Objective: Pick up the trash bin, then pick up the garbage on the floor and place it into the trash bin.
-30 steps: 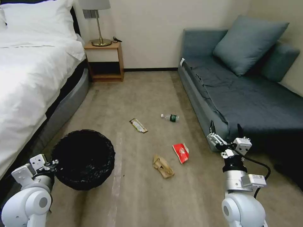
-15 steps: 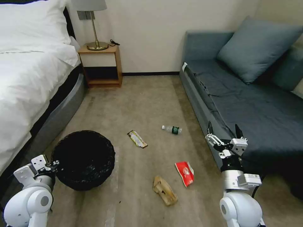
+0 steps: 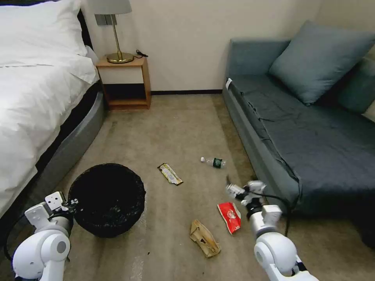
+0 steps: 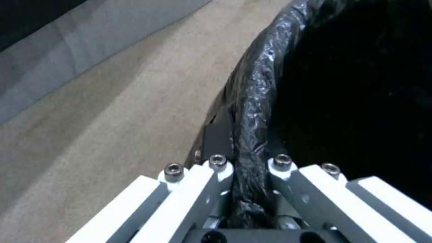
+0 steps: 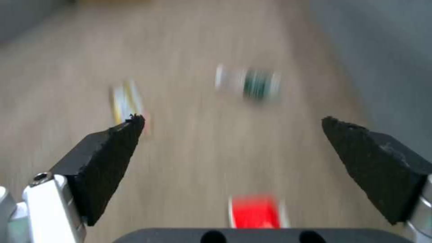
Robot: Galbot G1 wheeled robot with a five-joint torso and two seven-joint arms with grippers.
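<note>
With the left gripper clamped on the rim of the round black-bagged trash bin, the wide-open right gripper hovers above the crumpled red wrapper on the floor, likely light, soft and best pinched at a raised fold.

- The trash bin, a low round bin lined with a crinkly black plastic bag, is held upright off the floor with its dark mouth open, well to the left of the red wrapper.
- The red wrapper is lying crumpled on the carpet, its white end pointing away from the robot.
- The tan paper bag is lying crushed and slanted just beside the red wrapper, on its left and nearer the robot.
- The small clear bottle, with green label and white cap, is lying on its side beyond the red wrapper.
- The long brown-yellow wrapper is lying flat and diagonal, beyond and left of the red wrapper.
</note>
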